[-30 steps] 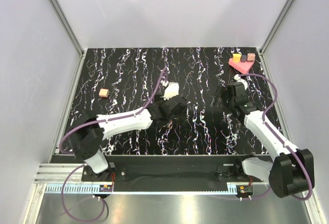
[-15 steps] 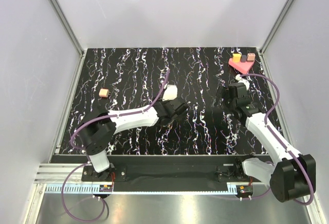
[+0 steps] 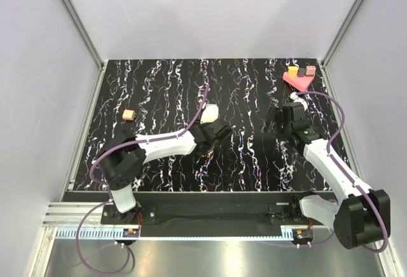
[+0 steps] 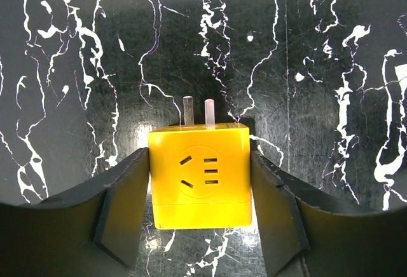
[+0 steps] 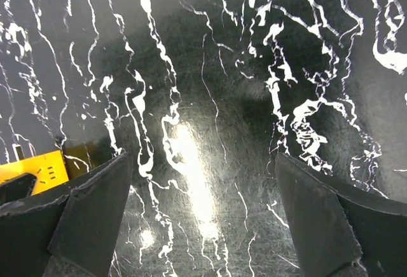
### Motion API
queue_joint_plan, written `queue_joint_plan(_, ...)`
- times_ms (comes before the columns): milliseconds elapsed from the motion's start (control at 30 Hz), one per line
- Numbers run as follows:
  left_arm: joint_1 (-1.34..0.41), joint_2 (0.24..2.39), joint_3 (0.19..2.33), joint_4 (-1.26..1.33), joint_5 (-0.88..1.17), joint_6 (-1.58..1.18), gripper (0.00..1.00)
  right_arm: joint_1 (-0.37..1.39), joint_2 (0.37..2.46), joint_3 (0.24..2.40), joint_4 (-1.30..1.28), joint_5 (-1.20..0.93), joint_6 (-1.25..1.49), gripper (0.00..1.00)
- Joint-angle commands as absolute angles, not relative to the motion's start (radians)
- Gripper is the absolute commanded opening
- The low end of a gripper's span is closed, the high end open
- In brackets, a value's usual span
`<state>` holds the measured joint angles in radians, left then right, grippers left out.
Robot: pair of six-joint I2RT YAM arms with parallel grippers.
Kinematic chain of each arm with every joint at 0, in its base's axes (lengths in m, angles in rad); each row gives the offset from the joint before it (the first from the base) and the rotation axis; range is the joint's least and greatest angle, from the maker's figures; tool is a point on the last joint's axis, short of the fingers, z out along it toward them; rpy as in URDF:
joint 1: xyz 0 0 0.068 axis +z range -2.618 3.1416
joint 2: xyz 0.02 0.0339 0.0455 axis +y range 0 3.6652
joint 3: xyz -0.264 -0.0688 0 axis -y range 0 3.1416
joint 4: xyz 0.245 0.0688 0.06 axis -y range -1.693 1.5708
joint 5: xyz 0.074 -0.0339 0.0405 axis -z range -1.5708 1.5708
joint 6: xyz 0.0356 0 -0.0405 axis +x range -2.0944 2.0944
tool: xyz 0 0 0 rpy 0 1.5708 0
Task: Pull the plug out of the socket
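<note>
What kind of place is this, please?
Probably a robot test cell in a lab: plain white walls on metal rails enclose a black marbled table, and the left claw grips a yellow socket cube.

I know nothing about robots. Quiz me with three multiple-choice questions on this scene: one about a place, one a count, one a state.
1. Where is the yellow cube? A in the left claw B on a shelf C in a basket
2. How many blocks stand on the pink tray? A one B three C six
3. The right claw is: A open, empty B shut on a cable C shut on a spoon
Answers: 1 A, it clamps the cube's sides; 2 B, yellow, dark and brown ones; 3 A, nothing between its spread tips.
</note>
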<state>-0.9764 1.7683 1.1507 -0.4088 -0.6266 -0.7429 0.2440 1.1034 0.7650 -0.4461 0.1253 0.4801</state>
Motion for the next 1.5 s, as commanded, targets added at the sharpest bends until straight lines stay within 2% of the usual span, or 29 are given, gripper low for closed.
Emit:
queue_joint_plan(0, -0.974, 1.743, 1.132, -0.368, -0.585, -0.749, 0.64, 0.244, 1.118, 0.792, -0.429, 0.094, 0.492, 1.00)
queue_joint_plan(67, -0.974, 1.741, 1.128, -0.370, -0.568, -0.752, 0.68, 0.242, 1.111, 0.793, -0.430, 0.066, 0.486, 1.00)
queue_joint_plan(133, -0.974, 1.735, 1.120, -0.371, -0.563, -0.759, 0.66, 0.242, 1.100, 0.790, -0.428, 0.057, 0.482, 1.00)
queue_joint_plan(200, -0.974, 1.723, 1.130, -0.373, -0.563, -0.741, 0.60, 0.242, 1.080, 0.784, -0.428, 0.054, 0.482, 1.00)
queue_joint_plan(300, -0.963, 1.698, 1.152, -0.415, -0.575, -0.718, 0.33, 0.242, 1.058, 0.776, -0.428, 0.046, 0.482, 1.00)
queue_joint_plan(333, -0.942, 1.691, 1.154, -0.435, -0.574, -0.716, 0.12, 0.244, 1.055, 0.775, -0.428, 0.040, 0.482, 1.00)
queue_joint_plan(367, -0.931, 1.668, 1.151, -0.449, -0.566, -0.715, 0.03, 0.242, 1.051, 0.773, -0.428, 0.034, 0.482, 1.00)
queue_joint_plan(400, -0.919, 1.651, 1.132, -0.462, -0.563, -0.700, 0.00, 0.242, 1.052, 0.772, -0.426, 0.032, 0.482, 1.00)
queue_joint_plan(667, -0.749, 1.421, 0.959, -0.477, -0.591, -0.606, 0.00, 0.242, 1.048, 0.770, -0.439, 0.014, 0.480, 1.00)
queue_joint_plan(800, -0.655, 1.348, 0.885, -0.372, -0.574, -0.464, 0.00, 0.242, 1.042, 0.811, -0.466, 0.035, 0.468, 1.00)
queue_joint_plan(1000, -0.519, 1.333, 0.798, -0.205, -0.485, -0.298, 0.00, 0.238, 1.100, 0.902, -0.477, 0.035, 0.465, 1.00)
queue_joint_plan(1133, -0.448, 1.325, 0.743, -0.123, -0.445, -0.282, 0.00, 0.206, 1.193, 0.983, -0.479, 0.018, 0.474, 1.00)
queue_joint_plan(1333, -0.416, 1.374, 0.784, -0.156, -0.430, -0.244, 0.00, 0.166, 1.322, 1.067, -0.468, 0.078, 0.462, 1.00)
queue_joint_plan(1367, -0.414, 1.394, 0.802, -0.169, -0.440, -0.244, 0.01, 0.144, 1.360, 1.083, -0.466, 0.077, 0.463, 1.00)
queue_joint_plan(1467, -0.411, 1.427, 0.818, -0.204, -0.454, -0.264, 0.14, 0.111, 1.428, 1.130, -0.457, 0.067, 0.465, 1.00)
